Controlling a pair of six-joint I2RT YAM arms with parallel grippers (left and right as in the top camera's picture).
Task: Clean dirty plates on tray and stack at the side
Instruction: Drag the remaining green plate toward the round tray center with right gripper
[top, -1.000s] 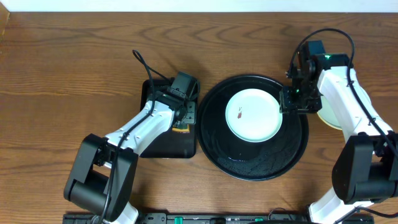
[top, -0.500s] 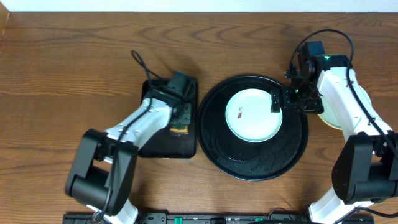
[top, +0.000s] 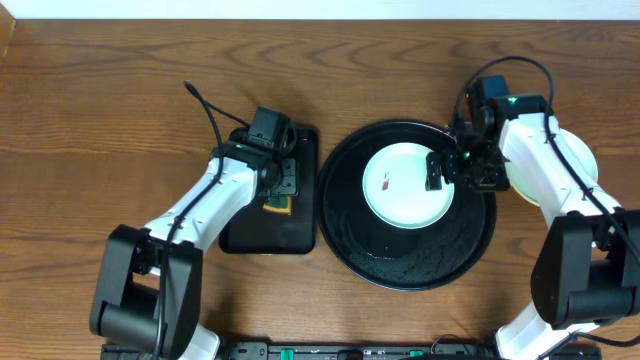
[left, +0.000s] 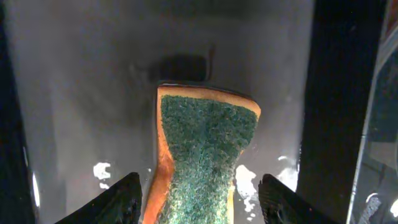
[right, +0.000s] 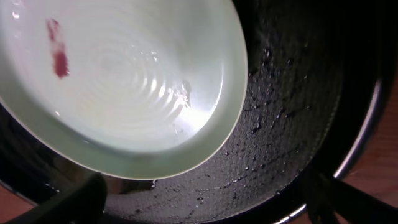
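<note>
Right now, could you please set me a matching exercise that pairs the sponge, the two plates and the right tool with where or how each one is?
Things:
1. sponge
2. smeared plate
3. pale yellow plate
4. right tool

Places or states:
A. on the table, right of the round tray
B. in the rectangular tray
C. on the round tray
D. open, over the smeared plate's right edge

Pairs: 1-B, 2-C, 3-A, 4-D
</note>
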